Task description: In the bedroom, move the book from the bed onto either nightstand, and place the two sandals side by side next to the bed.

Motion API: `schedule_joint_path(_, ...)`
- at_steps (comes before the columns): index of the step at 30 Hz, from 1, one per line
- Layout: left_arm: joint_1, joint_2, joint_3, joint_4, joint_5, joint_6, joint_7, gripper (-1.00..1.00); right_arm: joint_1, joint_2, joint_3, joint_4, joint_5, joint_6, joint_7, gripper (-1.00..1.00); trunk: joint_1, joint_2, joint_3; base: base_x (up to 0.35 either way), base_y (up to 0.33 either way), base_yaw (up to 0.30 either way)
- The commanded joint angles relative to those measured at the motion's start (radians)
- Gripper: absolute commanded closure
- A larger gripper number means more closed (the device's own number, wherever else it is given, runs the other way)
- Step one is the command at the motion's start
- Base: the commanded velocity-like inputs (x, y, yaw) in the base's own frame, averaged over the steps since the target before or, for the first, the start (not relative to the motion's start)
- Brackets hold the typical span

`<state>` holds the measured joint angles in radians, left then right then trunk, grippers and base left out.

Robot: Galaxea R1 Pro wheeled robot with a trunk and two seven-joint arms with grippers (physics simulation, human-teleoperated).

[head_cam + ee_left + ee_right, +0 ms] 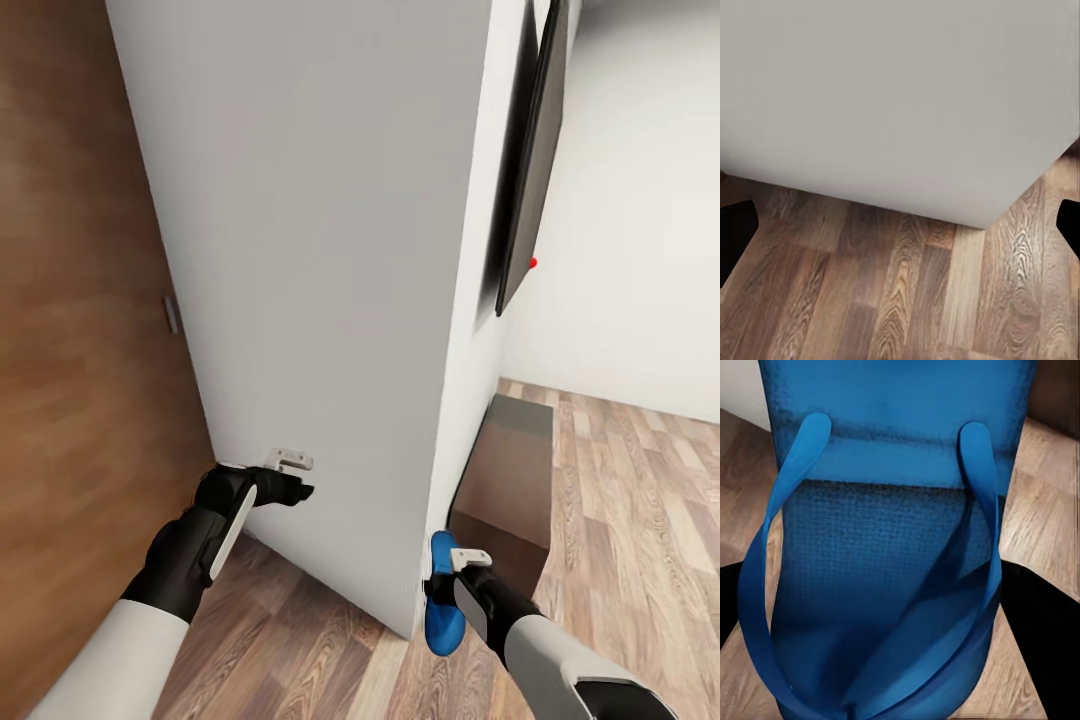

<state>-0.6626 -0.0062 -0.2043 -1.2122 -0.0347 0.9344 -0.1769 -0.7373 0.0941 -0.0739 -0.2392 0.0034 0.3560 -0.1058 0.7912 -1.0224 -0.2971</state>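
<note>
We note our right gripper [452, 572] clamped on a blue sandal [441, 607] beside the white wall [320, 250]; left gripper [292, 475] spread, empty.

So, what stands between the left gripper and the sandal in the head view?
The white wall's end stands between the left gripper and the blue sandal, which the right gripper holds; plank floor lies below.

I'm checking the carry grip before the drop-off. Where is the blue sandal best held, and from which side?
By its side edges, near where the right pincer already has it: the sandal hangs sole-flat and thin, so closing across its width from the strap side suits it.
</note>
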Motion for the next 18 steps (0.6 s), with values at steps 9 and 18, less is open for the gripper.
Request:
schedule_joint_path(9, -0.001, 0.0, 0.0, -0.001, -0.004, 0.004, -0.004, -1.0, -0.001, 0.001, -0.007, -0.002, 0.0, 0.004, -0.003, 1.0, -0.035, 0.062, 0.027, 0.0, 0.0, -0.273)
schedule_joint_path(18, -0.001, 0.0, 0.0, -0.001, -0.004, 0.004, -0.004, -1.0, -0.001, 0.001, -0.006, -0.002, 0.0, 0.004, -0.003, 1.0, -0.069, 0.125, 0.055, 0.0, 0.0, -0.273)
